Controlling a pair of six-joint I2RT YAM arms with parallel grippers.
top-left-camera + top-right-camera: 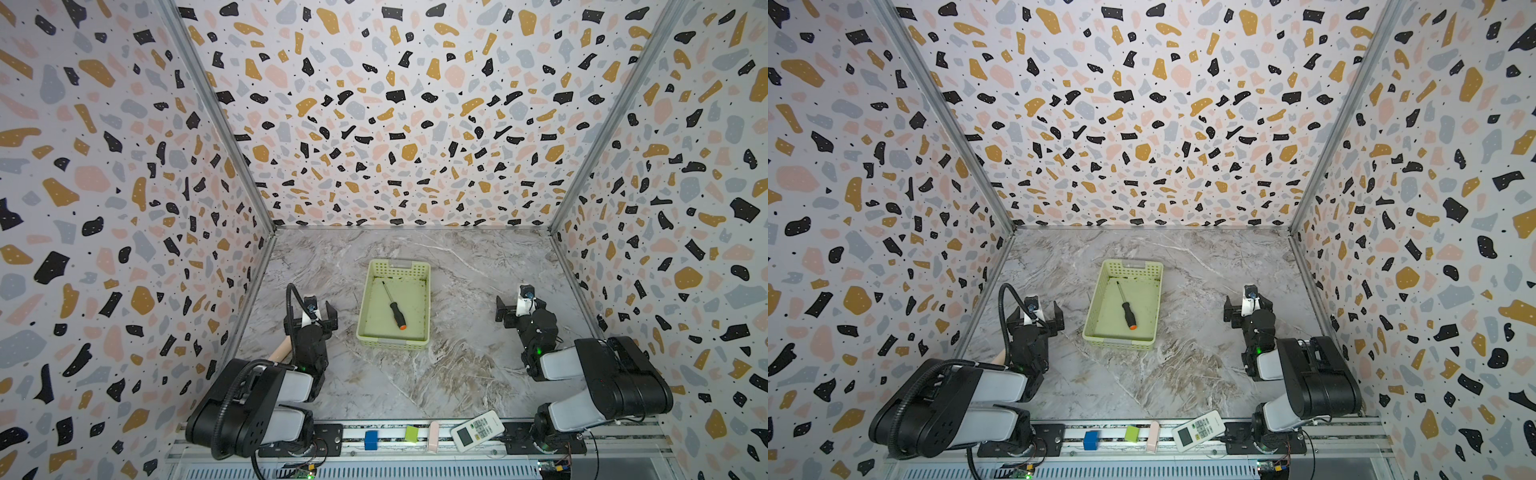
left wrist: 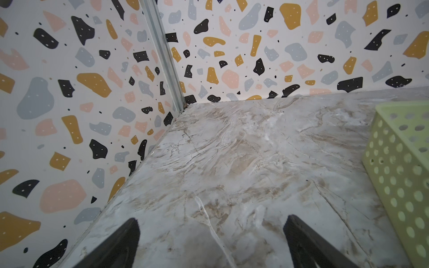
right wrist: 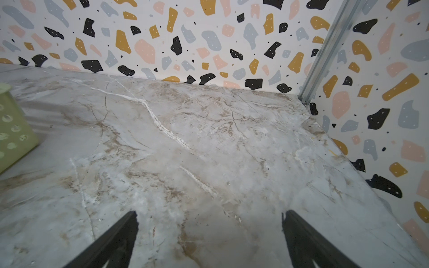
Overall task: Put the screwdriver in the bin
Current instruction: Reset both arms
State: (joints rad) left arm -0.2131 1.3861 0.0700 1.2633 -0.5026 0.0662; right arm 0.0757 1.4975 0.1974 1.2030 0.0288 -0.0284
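The screwdriver [image 1: 394, 308] [image 1: 1126, 308], with a black handle and orange end cap, lies slantwise on the flat bottom of the pale yellow-green bin [image 1: 399, 264] [image 1: 1132, 264], in both top views. My left gripper [image 1: 311, 311] [image 1: 1038, 312] rests to the left of the bin, open and empty over bare marble [image 2: 211, 222]. To the right of the bin my right gripper [image 1: 521, 306] [image 1: 1248, 308] is likewise open and empty [image 3: 209, 215]. Each wrist view catches only a perforated wall of the bin [image 2: 399, 162] [image 3: 11, 130]; the screwdriver does not show there.
On the front rail lie a blue block [image 1: 371, 439], a small green block [image 1: 412, 433], a pink piece [image 1: 433, 436] and a white remote control [image 1: 478, 430]. A wooden handle [image 1: 280, 351] pokes out under the left arm. Patterned walls close in three sides.
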